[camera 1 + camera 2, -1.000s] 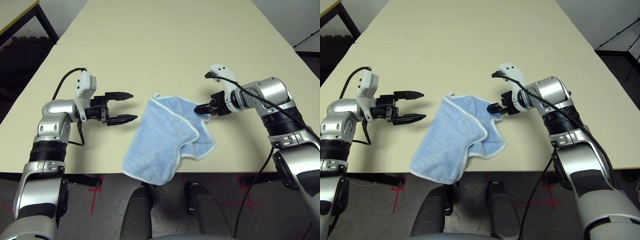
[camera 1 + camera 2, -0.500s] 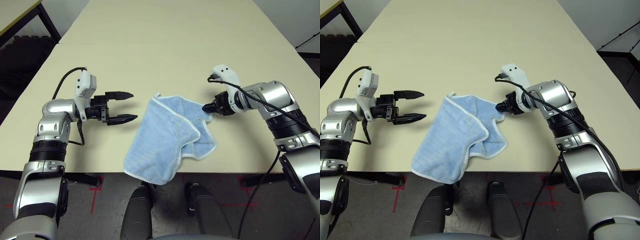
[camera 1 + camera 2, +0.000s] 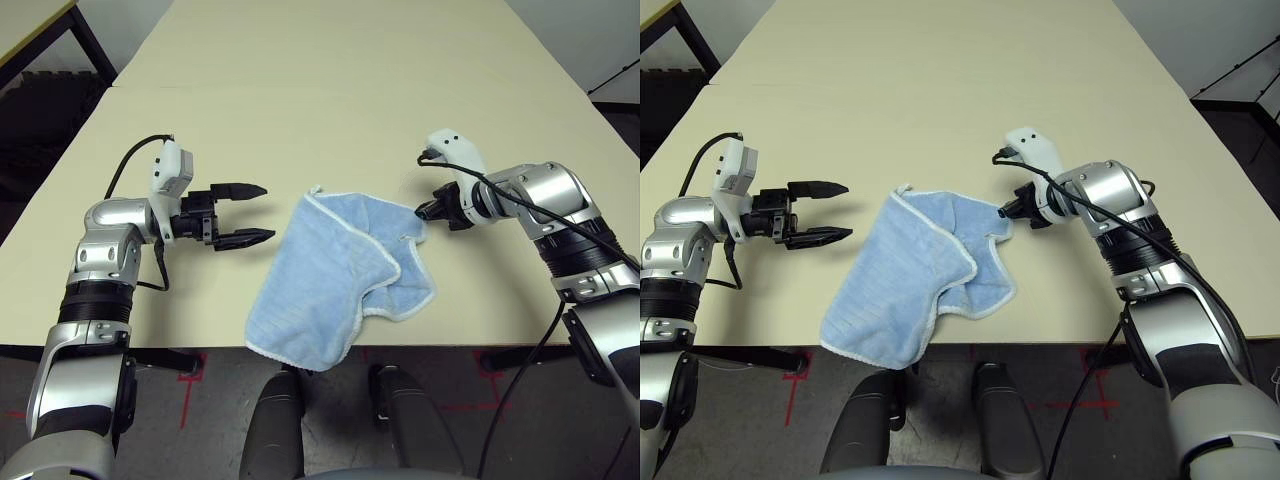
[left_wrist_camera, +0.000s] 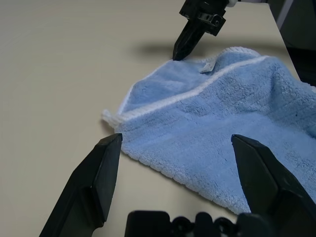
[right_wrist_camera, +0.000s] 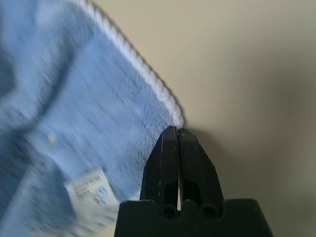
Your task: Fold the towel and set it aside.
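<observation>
A cream, matte table (image 3: pixel 330 90) fills the scene, seen from above over two silver robot arms. There are no containers on it, only one piece of cloth.

On the left, the left gripper (image 3: pixel 243 213) points sideways toward the middle of the table. Its two black, tapered fingers (image 3: pixel 238 189) stand wide apart with nothing between them. A white camera block (image 3: pixel 171 167) sits on the wrist, with a black cable (image 3: pixel 130 157) looping behind it. The gripper is just beside the cloth's left edge, not touching it.

In the middle lies the towel (image 3: pixel 325 275), a small light blue terry-cloth piece with a soft looped pile and white stitched edging. It is crumpled rather than flat (one layer is turned over another, making a curved fold down the right half). Its near end reaches the front edge of the table. A tiny white loop (image 3: pixel 313 188) sticks out at its far left corner. In the left wrist view, a small white label (image 4: pixel 208 66) shows near the far corner.

On the right, the right gripper (image 3: pixel 1004 209) angles down at the towel's far right corner. Its fingers are pressed together, tips meeting at the white-edged corner. Whether they pinch the cloth or only touch it cannot be told. A white camera block (image 3: pixel 455 153) sits above this wrist too.
</observation>
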